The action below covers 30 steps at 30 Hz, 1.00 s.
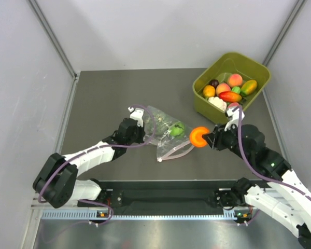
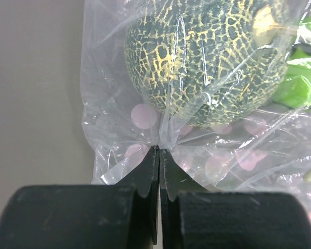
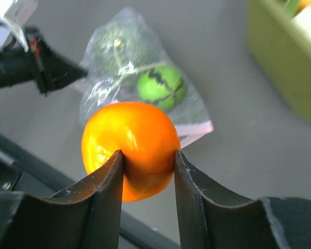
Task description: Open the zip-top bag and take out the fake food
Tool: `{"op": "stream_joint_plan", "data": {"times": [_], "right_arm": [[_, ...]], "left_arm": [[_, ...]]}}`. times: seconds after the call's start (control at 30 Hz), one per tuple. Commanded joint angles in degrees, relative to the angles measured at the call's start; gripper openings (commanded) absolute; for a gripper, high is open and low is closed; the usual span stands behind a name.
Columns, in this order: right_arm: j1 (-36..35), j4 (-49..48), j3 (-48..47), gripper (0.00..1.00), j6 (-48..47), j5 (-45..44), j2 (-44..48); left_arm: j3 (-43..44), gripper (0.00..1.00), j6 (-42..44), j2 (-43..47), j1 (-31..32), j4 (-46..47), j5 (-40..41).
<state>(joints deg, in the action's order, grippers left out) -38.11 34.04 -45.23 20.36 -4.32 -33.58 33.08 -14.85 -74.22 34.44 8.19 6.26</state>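
Note:
The clear zip-top bag [image 1: 168, 136] lies mid-table with its pink zip strip toward the front right. Inside it are a netted green melon [image 2: 202, 57] and a round bright green fruit [image 1: 177, 129], which also shows in the right wrist view [image 3: 161, 87]. My left gripper [image 1: 138, 128] is shut on the bag's left edge, pinching the plastic [image 2: 160, 147]. My right gripper [image 1: 208, 138] is shut on the round orange fruit [image 3: 129, 147], held outside the bag just right of its mouth, above the table.
An olive-green tub [image 1: 231, 85] with several toy fruits stands at the back right, just beyond my right gripper. The dark table mat [image 1: 109, 98] is bounded by grey walls on the left and right.

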Motion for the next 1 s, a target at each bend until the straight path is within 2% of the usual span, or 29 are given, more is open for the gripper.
{"op": "stream_joint_plan", "data": {"times": [0.0, 0.07, 0.17, 0.3, 0.4, 0.5, 0.63, 0.73, 0.77, 0.8, 0.87, 0.97], "right_arm": [[0.4, 0.1, -7.0, 0.01, -5.5, -8.3, -3.9], [2.3, -2.0, -9.2, 0.0, -8.3, -9.6, -6.0], [9.3, -7.2, -13.2, 0.0, -10.9, -6.8, -12.4], [28.4, -13.6, -16.5, 0.0, -9.9, 8.0, -20.4], [36.4, -19.1, -18.0, 0.0, -8.3, 12.9, -27.9], [42.4, -23.7, -18.9, 0.01, -6.2, 15.9, -34.3], [44.6, -29.0, -18.9, 0.05, -4.3, 16.1, -38.6], [44.6, -28.9, -20.7, 0.23, -4.3, 15.6, -41.3], [44.7, -28.6, -21.1, 0.48, -4.3, 15.6, -42.2], [44.7, -28.3, -21.5, 0.63, -4.4, 15.4, -42.4], [44.6, -27.6, -21.6, 0.99, -4.9, 14.5, -42.3], [44.6, -27.0, -20.9, 1.0, -5.7, 12.7, -41.1]], "left_arm": [[-0.5, 0.0, -0.4, 2.1, -0.5, 0.6, -1.3], [-0.6, 0.0, -0.4, 2.4, -0.5, 0.6, -1.5], [-0.6, 0.0, -0.4, 2.6, -0.5, 0.6, -2.0], [-0.9, 0.0, -0.4, 3.1, -0.6, 0.8, -2.7], [-1.2, 0.0, -0.4, 3.7, -0.7, 1.1, -2.7], [-1.3, 0.0, -0.4, 3.9, -0.8, 1.2, -2.9], [-1.3, 0.0, -0.4, 3.8, -0.9, 1.2, -3.3], [-1.3, 0.0, -0.4, 3.7, -0.9, 1.2, -3.5], [-1.3, 0.0, -0.4, 3.7, -0.9, 1.2, -3.6], [-1.2, 0.0, -0.4, 3.8, -0.9, 1.2, -3.7], [-1.3, 0.0, -0.4, 3.8, -0.9, 1.2, -3.8], [-1.4, 0.0, -0.3, 4.0, -0.9, 1.5, -4.5]]}}
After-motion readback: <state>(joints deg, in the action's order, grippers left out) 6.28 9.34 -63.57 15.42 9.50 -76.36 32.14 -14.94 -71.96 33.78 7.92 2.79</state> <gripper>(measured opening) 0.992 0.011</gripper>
